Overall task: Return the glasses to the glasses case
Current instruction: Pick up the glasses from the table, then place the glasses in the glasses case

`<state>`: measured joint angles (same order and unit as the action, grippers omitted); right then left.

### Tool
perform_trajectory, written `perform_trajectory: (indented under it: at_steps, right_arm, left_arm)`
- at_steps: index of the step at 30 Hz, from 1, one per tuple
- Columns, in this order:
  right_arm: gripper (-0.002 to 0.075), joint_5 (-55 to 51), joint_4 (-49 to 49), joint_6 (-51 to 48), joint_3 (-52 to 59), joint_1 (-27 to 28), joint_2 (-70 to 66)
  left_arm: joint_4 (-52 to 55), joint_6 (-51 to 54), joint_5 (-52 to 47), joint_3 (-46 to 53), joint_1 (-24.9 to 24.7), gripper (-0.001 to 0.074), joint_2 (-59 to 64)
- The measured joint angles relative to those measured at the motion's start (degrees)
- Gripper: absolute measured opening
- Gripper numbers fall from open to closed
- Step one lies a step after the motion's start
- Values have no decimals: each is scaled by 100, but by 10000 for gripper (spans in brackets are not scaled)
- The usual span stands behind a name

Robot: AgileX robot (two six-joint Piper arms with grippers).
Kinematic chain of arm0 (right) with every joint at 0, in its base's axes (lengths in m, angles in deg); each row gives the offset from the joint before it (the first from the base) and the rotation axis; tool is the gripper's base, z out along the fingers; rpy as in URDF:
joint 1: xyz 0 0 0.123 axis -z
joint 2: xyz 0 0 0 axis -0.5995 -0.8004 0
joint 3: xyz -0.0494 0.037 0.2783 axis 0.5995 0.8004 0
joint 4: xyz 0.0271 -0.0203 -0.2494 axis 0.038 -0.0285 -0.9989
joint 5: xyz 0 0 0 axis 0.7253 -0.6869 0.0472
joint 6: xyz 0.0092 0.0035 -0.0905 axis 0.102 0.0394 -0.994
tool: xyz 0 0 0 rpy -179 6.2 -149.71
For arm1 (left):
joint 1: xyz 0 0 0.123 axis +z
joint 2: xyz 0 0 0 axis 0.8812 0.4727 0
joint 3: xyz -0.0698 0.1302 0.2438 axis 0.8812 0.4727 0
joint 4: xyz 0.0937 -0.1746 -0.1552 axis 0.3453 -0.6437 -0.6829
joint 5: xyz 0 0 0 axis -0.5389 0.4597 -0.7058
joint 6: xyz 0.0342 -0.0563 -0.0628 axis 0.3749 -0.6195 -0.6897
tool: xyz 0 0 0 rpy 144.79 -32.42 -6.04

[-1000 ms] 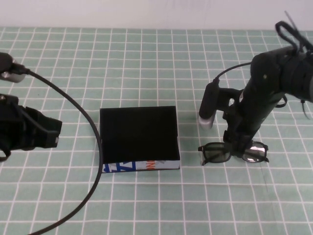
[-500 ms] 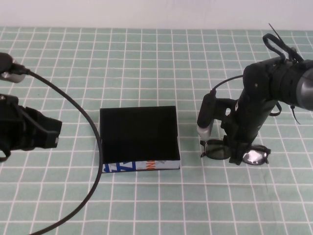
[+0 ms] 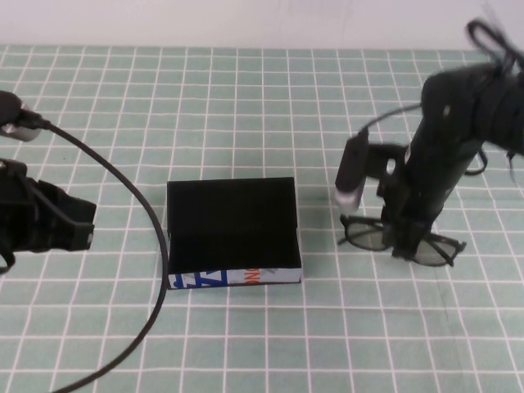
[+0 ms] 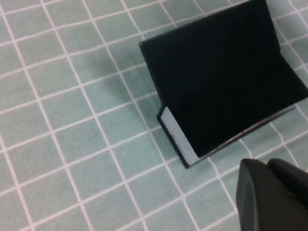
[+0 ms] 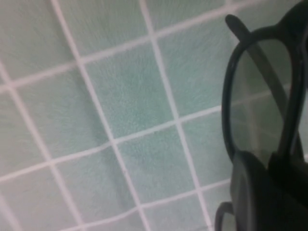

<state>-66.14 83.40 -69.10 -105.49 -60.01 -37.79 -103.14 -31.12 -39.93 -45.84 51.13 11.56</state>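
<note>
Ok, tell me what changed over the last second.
The right tool, shut on the glasses, has tilted them so their right end dips and shifted them slightly right; the arm above swung a little. The glasses case has not moved, lid still closed. The left tool stays parked at the left edge.

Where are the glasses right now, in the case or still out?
Out. The glasses sit at the right gripper, apart from the glasses case, which holds nothing visible. The left gripper is parked at the left edge.
</note>
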Motion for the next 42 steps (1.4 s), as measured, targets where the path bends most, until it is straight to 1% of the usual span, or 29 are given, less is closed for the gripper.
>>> perform_trajectory:
  at_steps: [4,7,12,17,21,26,33,36,40,42]
  right_arm:
    - [24,-658,662,-244,-588,-5,165]
    - [23,-865,1216,-323,-1240,-135,139]
    - [23,-932,1450,-300,-2355,-770,-275]
    - [23,-952,1499,-277,-3095,-1340,-1050]
    - [23,-952,1439,-277,-3236,-1540,-1493]
    - [22,-952,1333,-356,-3265,-1552,-1789]
    - [26,-952,1333,-488,-3268,-1552,-1873]
    - [60,-952,1346,-488,-3268,-1552,-1873]
    - [142,-952,1346,-365,-3292,-1552,-1873]
    - [167,-952,1323,-260,-3323,-1552,-1873]
  left_arm:
    - [0,-129,184,0,188,-1,-26]
    - [11,-221,279,0,294,-1,-72]
    - [11,-287,260,0,318,-1,-83]
    - [11,-572,336,0,318,-1,-77]
    - [11,-693,401,0,318,-1,-77]
    - [11,-714,382,0,318,-1,-77]
    - [11,-714,348,0,318,-1,-77]
    - [0,-722,348,0,318,-1,-77]
    - [0,-722,287,0,318,-1,-77]
    - [0,-682,186,0,318,-1,-77]
